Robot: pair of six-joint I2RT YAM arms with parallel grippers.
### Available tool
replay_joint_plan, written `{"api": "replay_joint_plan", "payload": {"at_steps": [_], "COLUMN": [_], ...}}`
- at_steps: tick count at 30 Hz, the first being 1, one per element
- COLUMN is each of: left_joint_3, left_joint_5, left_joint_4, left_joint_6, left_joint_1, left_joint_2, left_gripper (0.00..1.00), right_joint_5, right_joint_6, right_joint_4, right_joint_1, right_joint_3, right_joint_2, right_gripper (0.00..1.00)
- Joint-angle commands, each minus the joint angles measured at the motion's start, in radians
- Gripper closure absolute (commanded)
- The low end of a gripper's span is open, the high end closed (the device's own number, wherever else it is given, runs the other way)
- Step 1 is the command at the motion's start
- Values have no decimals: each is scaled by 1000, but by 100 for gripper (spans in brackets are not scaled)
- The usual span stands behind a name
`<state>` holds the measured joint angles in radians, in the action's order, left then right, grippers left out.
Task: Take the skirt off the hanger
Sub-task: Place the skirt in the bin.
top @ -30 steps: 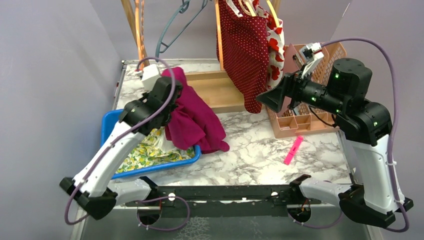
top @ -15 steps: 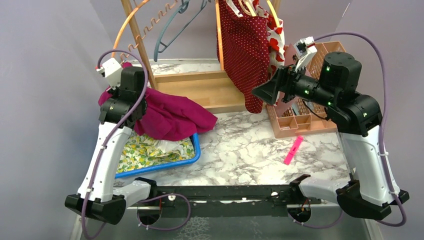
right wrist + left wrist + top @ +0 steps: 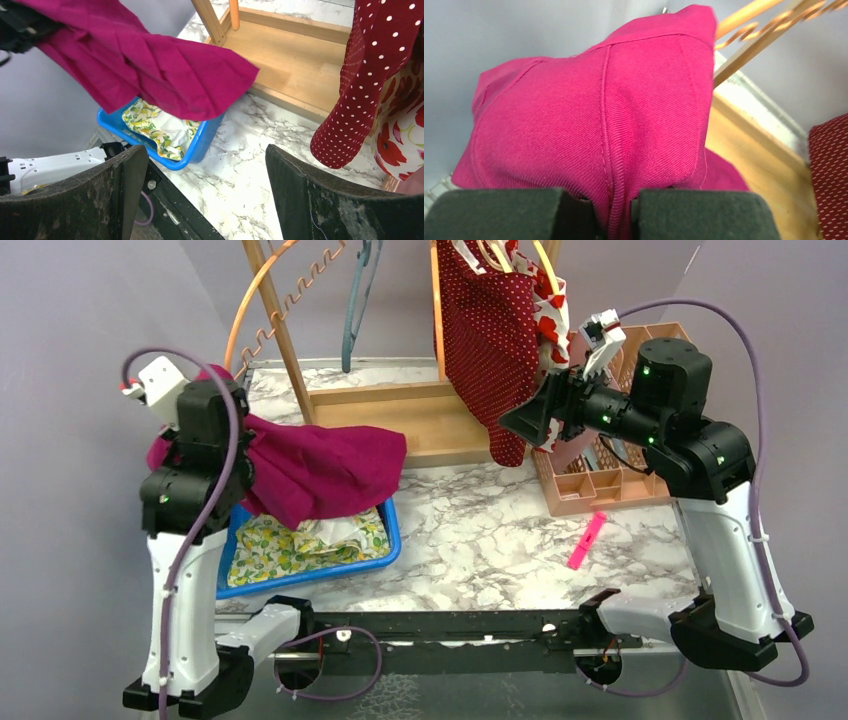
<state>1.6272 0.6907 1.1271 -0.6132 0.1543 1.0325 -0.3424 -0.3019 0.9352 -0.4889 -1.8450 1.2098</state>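
Observation:
The magenta skirt (image 3: 320,470) hangs in the air above the blue bin, pinched at one end by my left gripper (image 3: 215,445). In the left wrist view the skirt (image 3: 594,115) fills the frame, a seam clamped between the shut pads (image 3: 699,212). In the right wrist view the skirt (image 3: 150,65) is spread out over the bin. A bare grey-blue hanger (image 3: 355,310) hangs on the wooden rack. My right gripper (image 3: 520,420) is open and empty, beside the red polka-dot garment (image 3: 490,330).
A blue bin (image 3: 385,550) holds a lemon-print cloth (image 3: 290,540). The wooden rack base (image 3: 420,420) stands behind it. An orange hanger (image 3: 270,300) leans at the back left. An orange basket (image 3: 600,480) sits on the right, with a pink marker (image 3: 587,540) on the marble.
My left arm has swung up and to the left, pulling the skirt through the air above the bin and stretching it level. My right gripper has shifted slightly left.

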Motion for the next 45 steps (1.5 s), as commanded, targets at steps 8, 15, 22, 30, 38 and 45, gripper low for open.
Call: {"api": "replay_joint_plan", "payload": {"at_steps": [8, 15, 22, 30, 38, 45], "left_joint_3": [287, 113, -449, -648, -812, -884], "left_joint_5": [53, -125, -444, -535, -437, -480], "left_joint_4": [94, 33, -231, -315, -359, -214], "left_joint_6": [111, -69, -643, -852, -896, -907], "left_joint_1": [-7, -8, -8, -7, -10, -10], "left_joint_2": [-10, -41, -209, -144, -127, -272], "left_gripper": [100, 100, 100, 100, 100, 100], "right_joint_5": [-36, -27, -13, 0, 34, 75], "right_joint_6": [47, 44, 28, 11, -6, 1], "right_joint_4": [-29, -27, -24, -23, -18, -6], "right_joint_1": [3, 3, 4, 3, 3, 3], "right_joint_3": [-44, -28, 0, 34, 70, 90], "right_joint_2": [33, 14, -19, -53, -87, -121], "right_gripper": [9, 9, 9, 9, 9, 9]}}
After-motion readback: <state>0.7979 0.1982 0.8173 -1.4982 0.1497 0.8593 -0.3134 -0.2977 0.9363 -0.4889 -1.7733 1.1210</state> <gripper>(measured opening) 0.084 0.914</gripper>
